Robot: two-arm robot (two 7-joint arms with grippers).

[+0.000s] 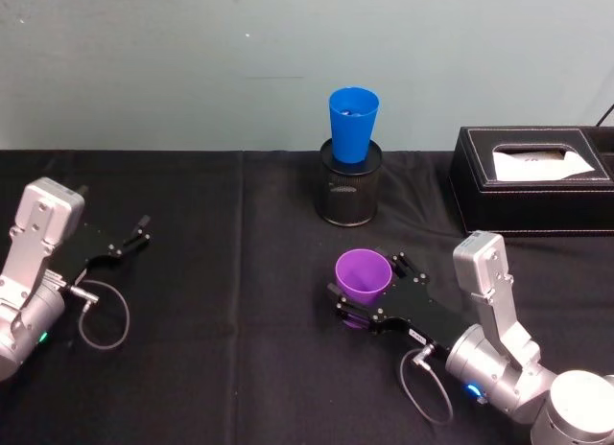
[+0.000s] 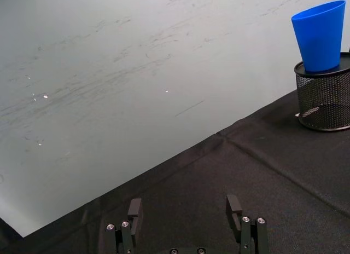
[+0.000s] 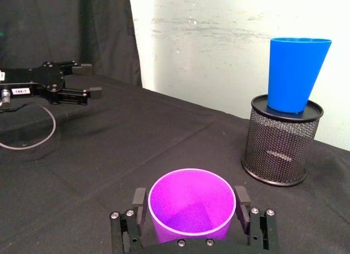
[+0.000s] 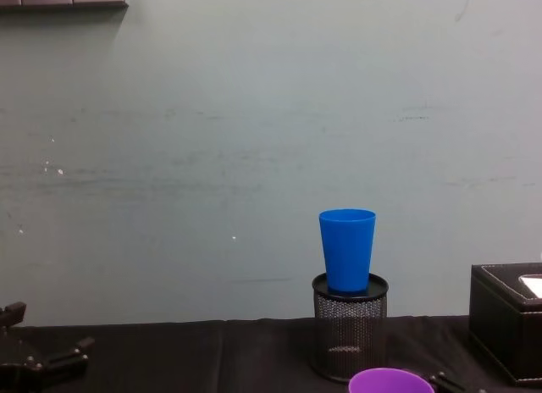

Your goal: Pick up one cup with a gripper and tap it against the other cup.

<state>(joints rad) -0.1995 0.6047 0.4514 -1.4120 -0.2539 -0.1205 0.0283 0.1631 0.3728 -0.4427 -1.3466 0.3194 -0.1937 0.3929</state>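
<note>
Black cloth tabletop, pale wall behind. Right gripper (image 1: 366, 290) straddles the purple tumbler (image 1: 363, 270) near centre, jaws wide, slight gaps either side, not clamped. Blue tumbler (image 1: 353, 124) stands in the mesh pen holder (image 1: 350, 191), far centre. Left gripper (image 1: 134, 232) parked left, jaws apart. Grasp step; next probably close, lift, reach far.

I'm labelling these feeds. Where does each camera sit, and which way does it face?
Head: high, looking down at table; left gripper, right gripper around purple cup.
Chest: low, facing wall; left gripper at lower corner.
Left wrist: faces wall beyond its open fingers.
Right wrist: faces purple cup, wall.
All share blue cup atop mesh holder.
</note>
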